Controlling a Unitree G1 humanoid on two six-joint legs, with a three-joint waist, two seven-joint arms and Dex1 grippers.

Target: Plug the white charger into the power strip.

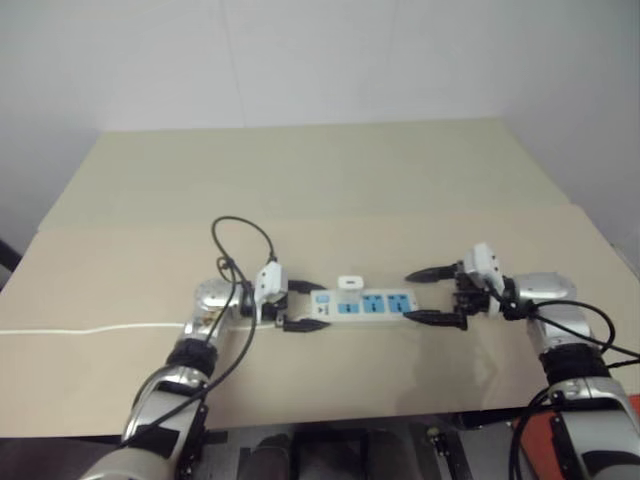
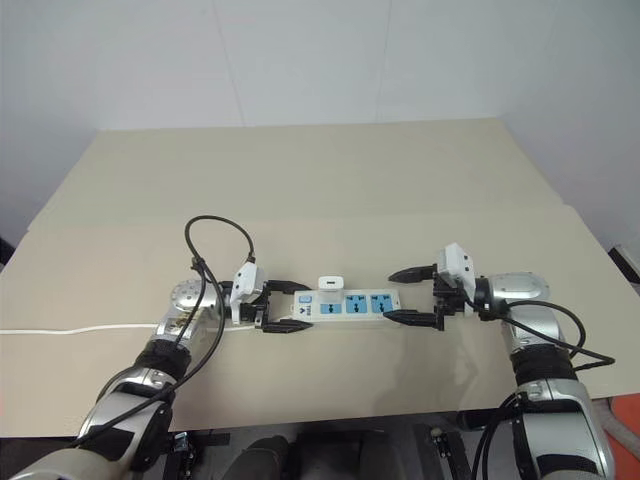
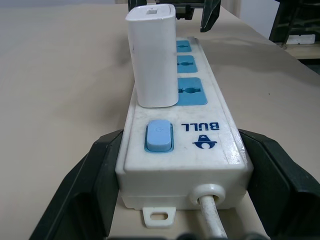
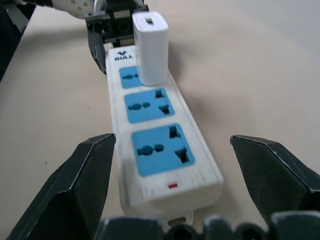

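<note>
The power strip (image 1: 375, 305) lies flat on the tan table, a long white bar with three blue socket faces. The white charger (image 1: 349, 283) stands upright on the socket nearest the switch end (image 3: 159, 136), apart from both grippers. My left gripper (image 1: 307, 305) is shut on the strip's switch end, with one black finger (image 3: 95, 170) pressed against each long side. My right gripper (image 1: 430, 296) is open at the strip's other end. Its fingers (image 4: 87, 170) stand wide to either side of that end and touch nothing.
The strip's thin white cord (image 1: 90, 328) runs off to the left across the table. A black cable loop (image 1: 240, 232) rises from my left wrist. The table's near edge (image 1: 330, 420) lies close below both arms. A second tabletop (image 1: 300, 170) extends behind, up to the wall.
</note>
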